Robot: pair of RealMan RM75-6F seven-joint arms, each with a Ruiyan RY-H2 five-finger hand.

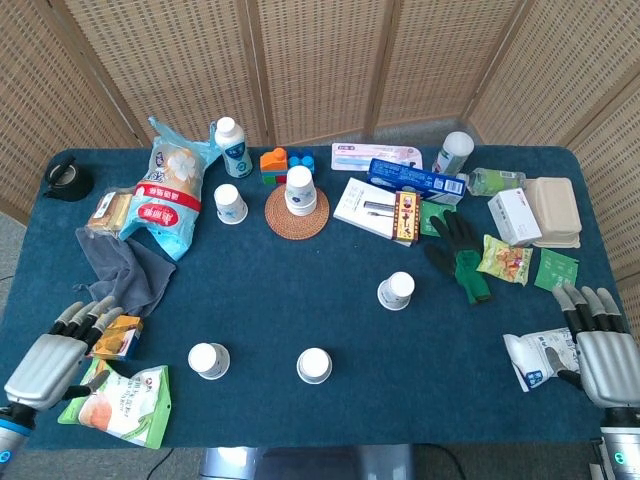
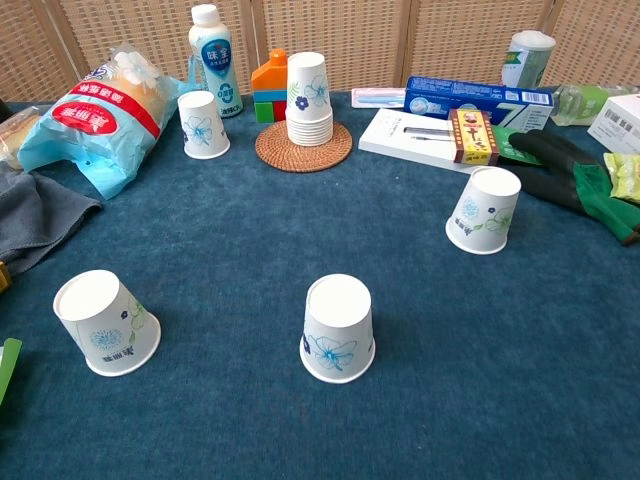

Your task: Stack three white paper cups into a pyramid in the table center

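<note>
Head view: no pyramid yet. Four upturned cups stand apart; my left hand and right hand hover spread, holding nothing.

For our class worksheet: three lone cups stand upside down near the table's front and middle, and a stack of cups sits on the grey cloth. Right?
Not quite. The stack of cups sits on the round woven coaster, not the grey cloth; the chest view shows it. The rest holds.
</note>
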